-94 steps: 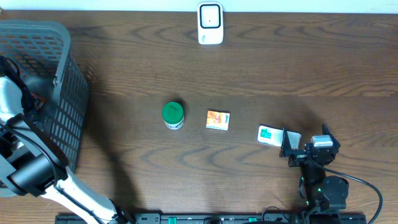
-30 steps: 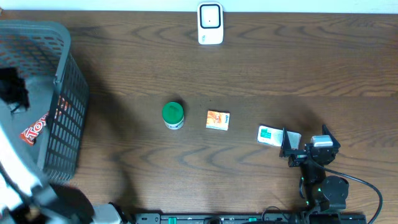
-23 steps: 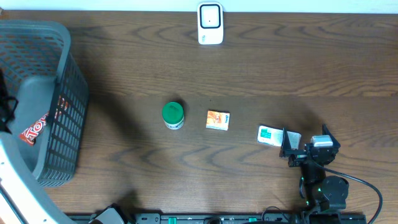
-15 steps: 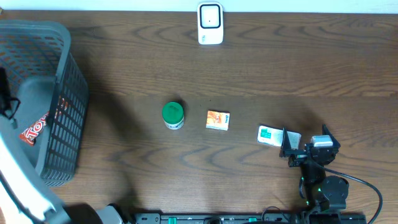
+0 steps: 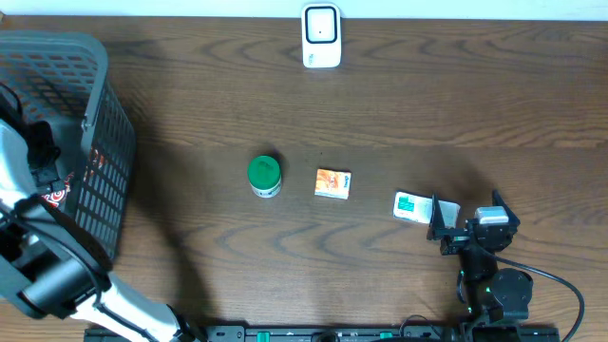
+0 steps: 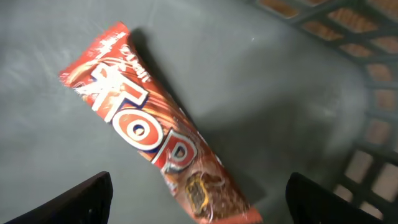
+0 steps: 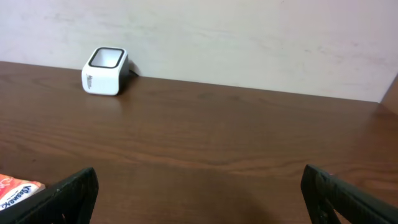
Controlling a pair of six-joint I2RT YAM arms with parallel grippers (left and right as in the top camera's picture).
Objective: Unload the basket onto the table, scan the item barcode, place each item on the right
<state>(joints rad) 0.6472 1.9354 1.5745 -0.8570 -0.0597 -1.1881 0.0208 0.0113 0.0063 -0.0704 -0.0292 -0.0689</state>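
The left gripper point(image 6: 199, 202) is being held inside the grey basket point(image 5: 95, 171), well above the basket floor. Its fingertips point(image 6: 87, 196) are being held wide apart, and nothing is being gripped. The red snack bar point(image 6: 152, 134) is lying flat and diagonally on the basket floor, near one basket wall. Its lower end is lying between the two fingertips, with no contact visible.

The right gripper point(image 7: 208, 196) is being held well apart from the basket, at the opposite end of the table point(image 5: 427, 104), with its jaws fully spread and empty.

Outside the basket, a green-lidded jar point(image 5: 264, 175) is standing nearest to it. An orange box point(image 5: 332, 183) is lying further off, and a teal-and-white packet point(image 5: 413, 207) further still. The white scanner point(image 5: 321, 36) is standing well apart from the basket, at the table's far edge.
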